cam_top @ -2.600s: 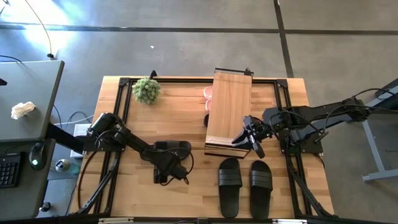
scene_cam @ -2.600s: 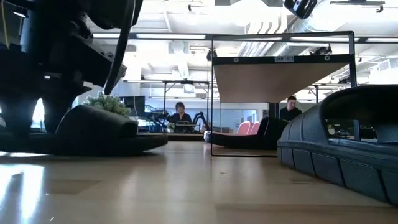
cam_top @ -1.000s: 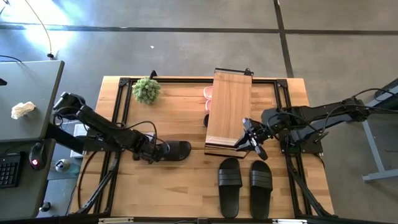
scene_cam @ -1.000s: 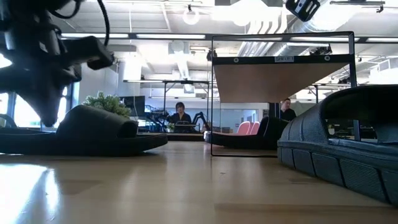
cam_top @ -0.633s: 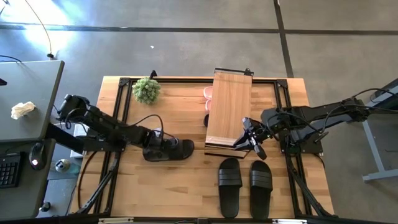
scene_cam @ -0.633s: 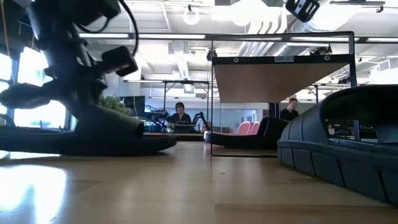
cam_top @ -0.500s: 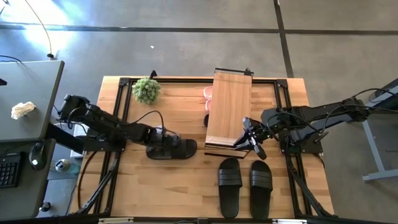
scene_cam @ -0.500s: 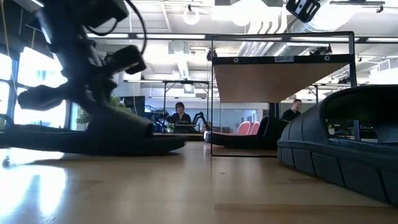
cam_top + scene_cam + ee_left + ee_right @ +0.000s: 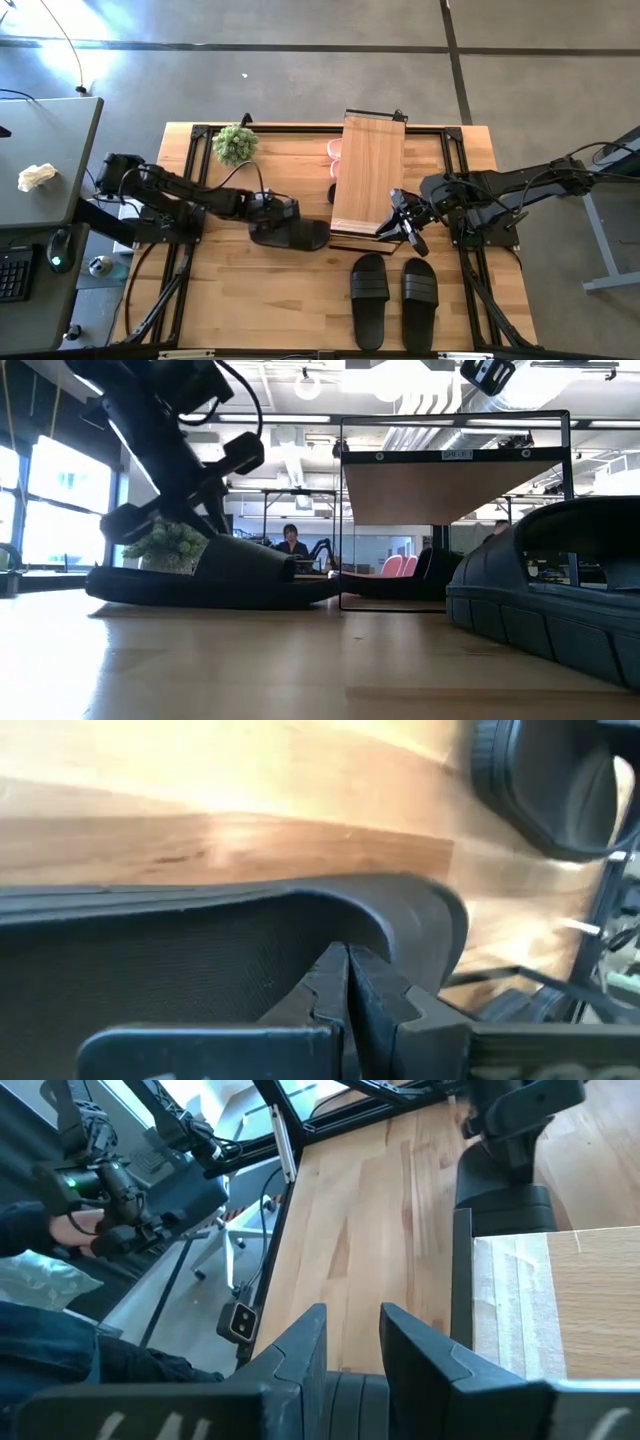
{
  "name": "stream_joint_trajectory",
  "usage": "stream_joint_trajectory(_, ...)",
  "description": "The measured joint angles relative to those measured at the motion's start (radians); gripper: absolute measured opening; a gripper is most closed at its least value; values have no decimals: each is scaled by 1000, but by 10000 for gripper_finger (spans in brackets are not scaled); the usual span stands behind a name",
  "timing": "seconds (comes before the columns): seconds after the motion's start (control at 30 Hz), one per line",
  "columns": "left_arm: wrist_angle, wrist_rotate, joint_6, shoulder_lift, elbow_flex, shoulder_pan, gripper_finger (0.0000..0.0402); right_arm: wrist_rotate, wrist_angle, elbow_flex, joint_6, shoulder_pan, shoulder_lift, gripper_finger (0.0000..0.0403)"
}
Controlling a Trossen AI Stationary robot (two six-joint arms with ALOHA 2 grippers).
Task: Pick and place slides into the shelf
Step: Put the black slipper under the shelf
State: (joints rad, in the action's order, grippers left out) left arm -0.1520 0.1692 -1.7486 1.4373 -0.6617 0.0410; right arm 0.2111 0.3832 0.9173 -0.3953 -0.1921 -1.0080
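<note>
Nearby: plant (image 9: 235, 145) | pink slides (image 9: 335, 150) behind shelf (image 9: 366, 180) | black pair (image 9: 393, 296) in front

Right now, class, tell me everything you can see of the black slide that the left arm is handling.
The black slide is dark and matte, rubbery-looking, with a wide arched strap and a flat sole. It lies on the wooden table, toe pointing at the shelf, close beside its black frame. The left claw is shut on its strap.

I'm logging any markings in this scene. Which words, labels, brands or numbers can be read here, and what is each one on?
Nothing can be read.
The shelf has a small white label on the front edge of its plank in the low view: too small to read.
The black slides show no brand or number.
</note>
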Motion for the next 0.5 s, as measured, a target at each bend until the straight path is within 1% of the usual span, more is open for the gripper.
stream_joint_trajectory(0.1,46,-21,16,22,0,8,0,0,0,0,0,0,0,87)
stream_joint_trajectory(0.27,48,-30,10,63,-4,5,0,0,0,0,0,0,0,87)
stream_joint_trajectory(0.5,46,-14,42,122,-78,23,0,-2,-3,0,2,0,0,87)
